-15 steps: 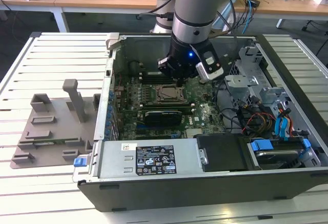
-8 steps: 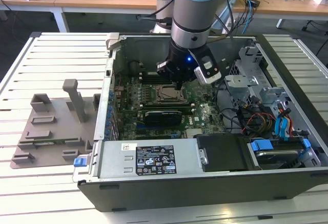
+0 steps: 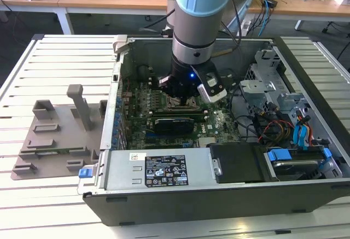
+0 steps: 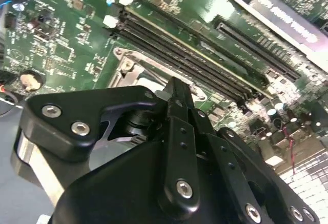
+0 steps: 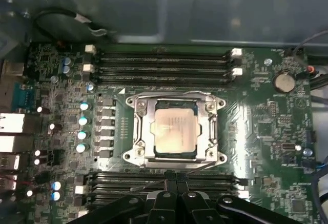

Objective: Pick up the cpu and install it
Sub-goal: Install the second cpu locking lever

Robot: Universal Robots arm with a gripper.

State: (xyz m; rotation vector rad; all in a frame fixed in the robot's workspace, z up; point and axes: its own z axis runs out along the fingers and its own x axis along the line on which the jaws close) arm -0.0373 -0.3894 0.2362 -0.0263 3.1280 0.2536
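Note:
The cpu (image 5: 176,131), a silvery square chip, lies flat in its socket on the green motherboard (image 5: 266,126), framed by a metal bracket (image 5: 141,131). In the first wrist view my gripper (image 5: 171,185) is shut with nothing between its fingers, its tips over the memory slots beside the socket and apart from the chip. In the exterior view the gripper (image 3: 178,99) hangs low inside the open computer case, over the socket area. The second wrist view has the gripper (image 4: 176,88) close above a corner of the socket bracket (image 4: 125,65).
Memory slots (image 5: 164,62) run on both sides of the socket. A black graphics card (image 3: 174,123) sits close by. The power supply (image 3: 158,170), drive cage (image 3: 262,80) and cables (image 3: 273,127) crowd the case. A grey plastic tray (image 3: 54,135) lies on the slatted table.

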